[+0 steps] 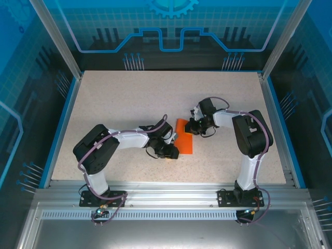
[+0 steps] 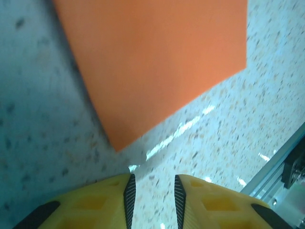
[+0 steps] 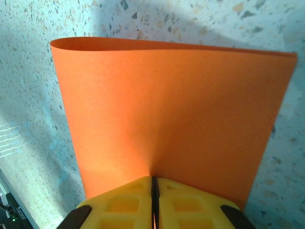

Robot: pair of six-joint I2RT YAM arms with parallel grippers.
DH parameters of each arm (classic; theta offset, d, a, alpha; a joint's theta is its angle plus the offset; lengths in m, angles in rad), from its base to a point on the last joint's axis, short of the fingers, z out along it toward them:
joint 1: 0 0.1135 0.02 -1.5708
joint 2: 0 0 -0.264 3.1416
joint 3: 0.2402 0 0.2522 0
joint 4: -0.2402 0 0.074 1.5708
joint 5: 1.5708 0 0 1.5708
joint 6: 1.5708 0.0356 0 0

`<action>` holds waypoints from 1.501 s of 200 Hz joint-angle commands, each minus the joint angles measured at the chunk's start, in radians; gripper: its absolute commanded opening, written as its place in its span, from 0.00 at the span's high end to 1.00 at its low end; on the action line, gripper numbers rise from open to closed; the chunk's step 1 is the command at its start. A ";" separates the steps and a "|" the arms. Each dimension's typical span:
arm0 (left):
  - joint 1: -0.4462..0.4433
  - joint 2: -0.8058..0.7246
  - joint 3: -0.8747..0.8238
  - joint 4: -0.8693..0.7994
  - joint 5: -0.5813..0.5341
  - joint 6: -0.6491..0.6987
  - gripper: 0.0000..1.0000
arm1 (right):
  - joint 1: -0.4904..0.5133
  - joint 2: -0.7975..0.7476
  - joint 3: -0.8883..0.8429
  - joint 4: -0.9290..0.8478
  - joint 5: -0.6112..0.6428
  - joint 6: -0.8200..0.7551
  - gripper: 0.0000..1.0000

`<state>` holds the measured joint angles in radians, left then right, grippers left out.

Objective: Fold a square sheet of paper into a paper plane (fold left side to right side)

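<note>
1. The thin, bright orange square sheet of paper [image 3: 171, 109] lies on the speckled beige table [image 1: 129, 98], midway between the two arms. It is bent over on itself: in the right wrist view its far side is a soft rounded loop, not a crease.
2. The right gripper [image 3: 153, 191] has its yellow fingers pressed together on the paper's near edge, pinching it. Whether it grips one layer or both, I cannot tell.
3. The left gripper [image 2: 152, 195] sits low just beside a corner of the paper. Its fingers are a narrow gap apart with bare table between them, holding nothing.
4. The step in hand looks to be bringing the left side over onto the right side, so the edges should meet squarely before any pressing.
5. To do it well, the right gripper should pin the matched edges flat without tugging, since thin paper skids and buckles.
6. The left gripper would best press on the loop and sweep along it, middle outward, to set a straight, sharp crease.
</note>
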<state>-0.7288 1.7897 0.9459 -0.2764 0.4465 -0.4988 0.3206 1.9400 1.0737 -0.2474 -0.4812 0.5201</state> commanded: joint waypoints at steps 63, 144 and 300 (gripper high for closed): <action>0.052 0.156 0.356 -0.188 0.032 0.105 0.64 | 0.001 0.043 -0.009 -0.059 0.106 -0.026 0.90; 0.053 0.262 0.346 -0.142 -0.007 0.063 0.66 | 0.002 0.024 -0.007 -0.049 0.092 -0.026 0.89; 0.029 0.305 0.332 -0.123 -0.049 0.011 0.66 | 0.010 -0.466 -0.341 -0.071 -0.019 0.031 0.90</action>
<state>-0.6781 2.0430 1.2873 -0.3534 0.4496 -0.4732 0.2779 1.4834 0.8433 -0.3347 -0.4610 0.4812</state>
